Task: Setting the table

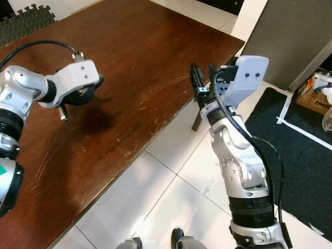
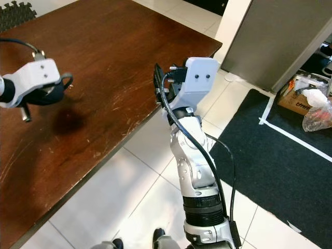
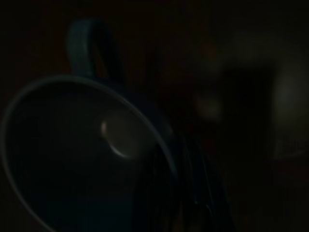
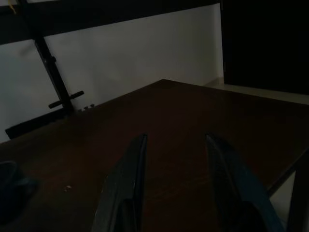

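Cup (image 3: 91, 159) sits clamped in left gripper (image 1: 85, 93) above bench (image 1: 129, 62); right gripper (image 4: 174, 159) spread, empty.

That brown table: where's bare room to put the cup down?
Nearly all of the table is bare: the stretch between the left tool, which holds the blue cup, and the right tool at the edge is free. Nothing crowds it.

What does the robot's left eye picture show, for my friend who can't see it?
The robot's left gripper holds a dark cup just above a brown wooden table. Its right gripper waits, open and holding nothing, at the table's edge, above a white tiled floor with a black mat beside it.
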`<state>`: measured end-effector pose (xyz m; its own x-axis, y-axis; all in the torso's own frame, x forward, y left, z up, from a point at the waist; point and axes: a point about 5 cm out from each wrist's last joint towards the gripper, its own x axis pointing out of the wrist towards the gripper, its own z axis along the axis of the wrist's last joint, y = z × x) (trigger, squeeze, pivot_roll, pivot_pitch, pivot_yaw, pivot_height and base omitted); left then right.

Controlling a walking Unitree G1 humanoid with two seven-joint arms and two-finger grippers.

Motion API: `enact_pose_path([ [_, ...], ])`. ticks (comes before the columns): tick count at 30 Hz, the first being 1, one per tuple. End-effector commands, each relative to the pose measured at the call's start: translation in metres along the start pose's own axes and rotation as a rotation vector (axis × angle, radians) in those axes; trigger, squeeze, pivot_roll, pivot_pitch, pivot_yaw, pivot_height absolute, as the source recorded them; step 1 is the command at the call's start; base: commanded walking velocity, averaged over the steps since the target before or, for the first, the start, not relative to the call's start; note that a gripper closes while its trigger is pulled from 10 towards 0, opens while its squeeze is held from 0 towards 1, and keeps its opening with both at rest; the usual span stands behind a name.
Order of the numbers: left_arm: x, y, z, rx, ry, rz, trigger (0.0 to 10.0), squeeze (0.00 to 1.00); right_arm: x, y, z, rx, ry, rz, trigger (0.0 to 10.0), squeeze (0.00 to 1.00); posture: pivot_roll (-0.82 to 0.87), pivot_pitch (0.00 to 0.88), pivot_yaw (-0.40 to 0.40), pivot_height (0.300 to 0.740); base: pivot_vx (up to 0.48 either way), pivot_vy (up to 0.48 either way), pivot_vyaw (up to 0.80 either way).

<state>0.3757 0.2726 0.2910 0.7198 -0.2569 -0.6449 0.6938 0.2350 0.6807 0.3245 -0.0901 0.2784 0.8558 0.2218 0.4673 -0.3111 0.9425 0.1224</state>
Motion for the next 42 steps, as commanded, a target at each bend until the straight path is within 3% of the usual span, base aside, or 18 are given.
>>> enact_pose_path([
  [1, -0.009, -0.003, -0.01, 0.115, 0.066, -0.074, 10.0, 0.0, -0.002, -0.005, 0.0, -0.001, 0.004, -0.015, 10.0, 0.0, 0.04, 0.205, 0.059, 0.74, 0.0, 0.0, 0.0],
  [4, -0.014, -0.007, -0.015, 0.185, 0.094, -0.122, 10.0, 0.0, -0.003, -0.007, 0.0, -0.005, 0.008, -0.022, 10.0, 0.0, 0.04, 0.202, 0.058, 0.74, 0.0, 0.0, 0.0],
  [6, -0.018, -0.009, -0.019, 0.303, 0.155, -0.144, 10.0, 0.0, -0.003, -0.008, -0.001, -0.007, 0.011, -0.024, 10.0, 0.0, 0.04, 0.202, 0.057, 0.74, 0.0, 0.0, 0.0],
  [8, -0.02, -0.011, -0.02, 0.348, 0.166, -0.166, 10.0, 0.0, -0.004, -0.009, -0.002, -0.008, 0.014, -0.025, 10.0, 0.0, 0.05, 0.201, 0.057, 0.74, 0.0, 0.0, 0.0],
  [23, -0.008, -0.033, -0.009, 0.442, 0.028, -0.299, 10.0, 0.0, -0.005, -0.009, -0.006, -0.006, 0.026, -0.024, 10.0, 0.0, 0.05, 0.196, 0.057, 0.74, 0.0, 0.0, 0.0],
  [24, -0.008, -0.033, -0.009, 0.442, 0.025, -0.302, 10.0, 0.15, -0.005, -0.009, -0.006, -0.007, 0.026, -0.026, 10.0, 0.0, 0.05, 0.196, 0.057, 0.74, 0.0, 0.0, 0.0],
  [25, -0.008, -0.034, -0.009, 0.443, 0.022, -0.304, 10.0, 0.15, -0.005, -0.01, -0.006, -0.008, 0.026, -0.028, 10.0, 0.0, 0.05, 0.196, 0.057, 0.74, 0.0, 0.0, 0.0],
  [26, -0.007, -0.034, -0.009, 0.438, 0.016, -0.306, 10.0, 1.0, -0.005, -0.01, -0.006, -0.008, 0.026, -0.03, 10.0, 0.0, 0.05, 0.196, 0.057, 0.74, 0.0, 0.0, 0.0],
  [32, -0.009, -0.033, -0.008, 0.433, 0.0, -0.298, 10.0, 1.0, -0.006, -0.012, -0.006, -0.01, 0.027, -0.033, 10.0, 0.0, 0.05, 0.191, 0.055, 0.74, 0.0, 0.0, 0.0],
  [37, -0.022, -0.025, -0.004, 0.442, -0.02, -0.271, 10.0, 1.0, -0.004, -0.012, -0.005, -0.011, 0.023, -0.032, 10.0, 0.0, 0.05, 0.182, 0.054, 0.74, 0.0, 0.0, 0.0],
  [38, -0.027, -0.023, -0.003, 0.444, -0.027, -0.269, 10.0, 0.0, -0.004, -0.012, -0.005, -0.011, 0.022, -0.032, 10.0, 0.0, 0.05, 0.177, 0.056, 0.74, 0.0, 0.0, 0.0],
  [40, -0.035, -0.02, -0.001, 0.442, -0.045, -0.258, 10.0, 0.0, -0.004, -0.012, -0.005, -0.011, 0.019, -0.031, 10.0, 0.0, 0.06, 0.173, 0.057, 0.74, 0.0, 0.0, 0.0],
  [41, -0.046, -0.015, 0.003, 0.437, -0.069, -0.242, 10.0, 0.0, -0.004, -0.013, -0.004, -0.011, 0.016, -0.032, 10.0, 0.0, 0.06, 0.171, 0.058, 0.74, 0.0, 0.0, 0.0],
  [42, -0.046, -0.015, 0.003, 0.437, -0.069, -0.242, 10.0, 0.0, -0.004, -0.013, -0.004, -0.011, 0.016, -0.032, 10.0, 0.0, 0.06, 0.171, 0.058, 0.74, 0.0, 0.0, 0.0],
])
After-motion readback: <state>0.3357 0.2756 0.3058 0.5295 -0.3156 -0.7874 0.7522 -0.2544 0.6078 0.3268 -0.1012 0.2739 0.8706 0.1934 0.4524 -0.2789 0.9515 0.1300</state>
